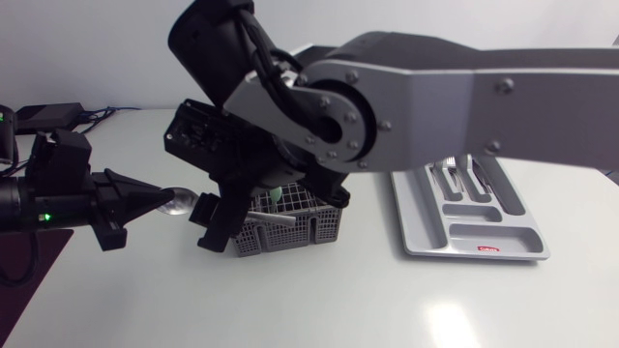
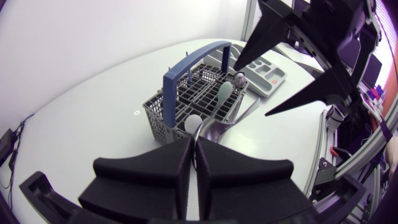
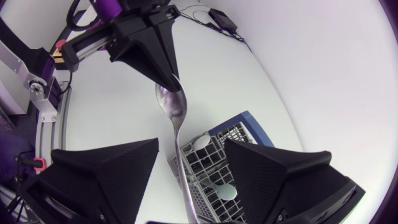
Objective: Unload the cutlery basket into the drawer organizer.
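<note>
Head view: spoons (image 1: 276, 194) in basket (image 1: 319, 230) (organizer (image 1: 484, 232) nearby)

The mirror-polished metal spoon (image 3: 173, 106) gleams against the matt black left gripper (image 2: 193, 146). The grey plastic lattice cutlery basket (image 1: 290, 230) with its blue handle looks dull; the light grey plastic drawer organizer (image 1: 513, 235) and white table (image 1: 387, 300) are smooth and faintly glossy.

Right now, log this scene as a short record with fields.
left gripper: shut on the bowl end of a spoon
right gripper: open, one finger on either side of the spoon's handle, not gripping
cutlery basket: on the table below the right gripper, cutlery inside
drawer organizer: on the table beside the basket, on the right arm's side
</note>
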